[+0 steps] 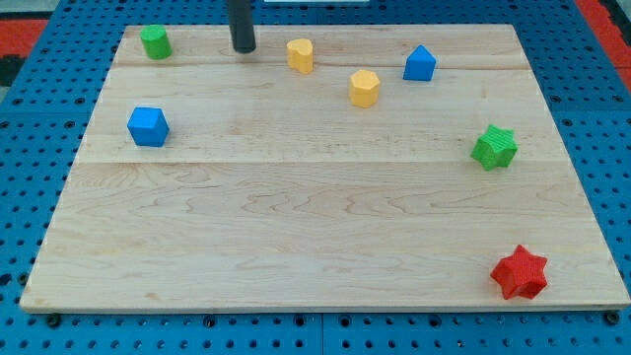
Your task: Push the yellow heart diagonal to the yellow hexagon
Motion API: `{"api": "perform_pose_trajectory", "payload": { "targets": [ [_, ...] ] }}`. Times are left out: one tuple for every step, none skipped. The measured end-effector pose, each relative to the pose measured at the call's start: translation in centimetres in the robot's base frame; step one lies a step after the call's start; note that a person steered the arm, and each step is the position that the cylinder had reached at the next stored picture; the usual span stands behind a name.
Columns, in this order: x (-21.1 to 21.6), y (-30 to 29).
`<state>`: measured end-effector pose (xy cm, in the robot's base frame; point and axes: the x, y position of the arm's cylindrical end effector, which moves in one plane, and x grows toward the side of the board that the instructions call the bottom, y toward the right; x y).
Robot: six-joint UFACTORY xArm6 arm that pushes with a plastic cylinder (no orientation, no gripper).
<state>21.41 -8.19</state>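
Note:
The yellow heart [300, 54] sits near the view's top, a little left of centre. The yellow hexagon [364, 88] lies below and to the right of it, a short gap apart. My tip [243, 48] is on the board to the left of the yellow heart, about a block's width away, not touching it.
A green block [155, 41] is at the top left corner. A blue cube [148, 126] is at the left. A blue triangular block [419, 64] is right of the hexagon. A green star [494, 147] and a red star [519, 273] are at the right. The wooden board [315, 237] ends near all of them.

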Motion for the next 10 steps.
{"api": "perform_pose_trajectory", "payload": {
  "targets": [
    [1.7, 8.6],
    [8.1, 10.1],
    [7.6, 10.2],
    [3.8, 9.6],
    [2.7, 5.6],
    [9.1, 4.4],
    [12.0, 4.5],
    [4.2, 0.6],
    [-1.5, -4.8],
    [-2.3, -5.8]
  ]
}}
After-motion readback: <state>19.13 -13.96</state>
